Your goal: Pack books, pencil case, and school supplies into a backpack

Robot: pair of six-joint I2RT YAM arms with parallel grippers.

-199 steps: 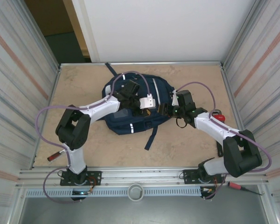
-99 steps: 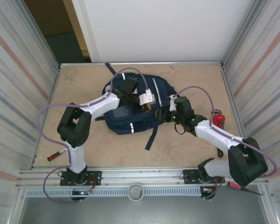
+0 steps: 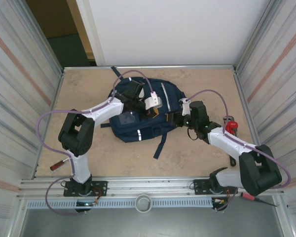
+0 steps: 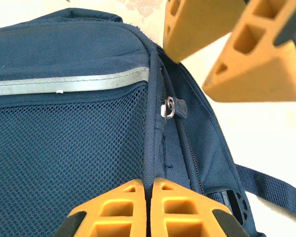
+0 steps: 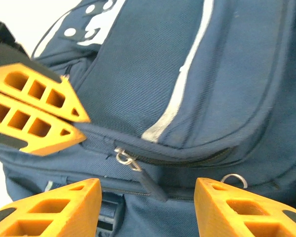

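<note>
No legible text, label, brand or number on the backpack (image 3: 143, 129).

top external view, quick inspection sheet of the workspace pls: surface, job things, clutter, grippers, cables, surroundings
surface: tan speckled table, metal rail along the near edge.
job's things: navy backpack lying mid-table, strap trailing toward the arms.
clutter: red-handled tool near the left edge; red object near the right edge.
grippers: left gripper shut on a backpack seam; right gripper open at the zipper pull.
cables: purple cables loop off both arms, one arching over the backpack.
surroundings: corrugated metal walls on both sides, white panel behind.
</note>
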